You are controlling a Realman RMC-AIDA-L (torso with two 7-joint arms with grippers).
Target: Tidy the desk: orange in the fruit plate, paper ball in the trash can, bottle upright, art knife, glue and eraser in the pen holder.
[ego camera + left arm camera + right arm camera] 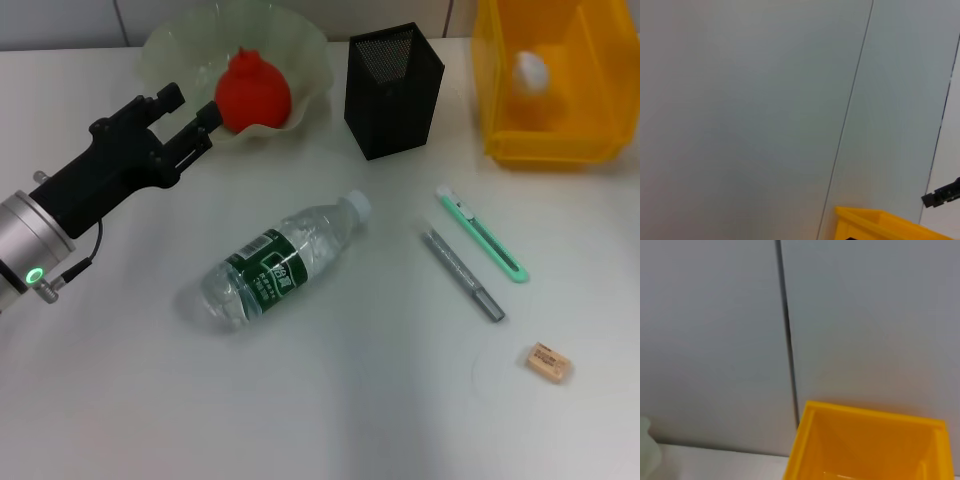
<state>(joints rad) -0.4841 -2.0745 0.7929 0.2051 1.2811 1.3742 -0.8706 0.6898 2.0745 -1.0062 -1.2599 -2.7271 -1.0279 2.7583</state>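
The yellow trash can [545,140] is cut off at the upper right of the head view, with the white paper ball [531,72] seen inside it; the right arm is not seen there. The red-orange orange [254,93] is held in the pale green fruit plate [190,45] at upper left, while the clear, green-labelled bottle [280,262] is laid on its side at centre. The left gripper [192,112] is reached in from the left edge, fingers spread, its tips just beside the orange.

The bottle [281,264] is clear, crinkled plastic with a glossy green label; the fruit plate [300,52] is translucent, wavy plastic; the pen holder [394,92] is black wire mesh; the bin [548,140] is glossy yellow plastic; the left gripper [190,113] is matt black; the table [340,400] is smooth, matt white.
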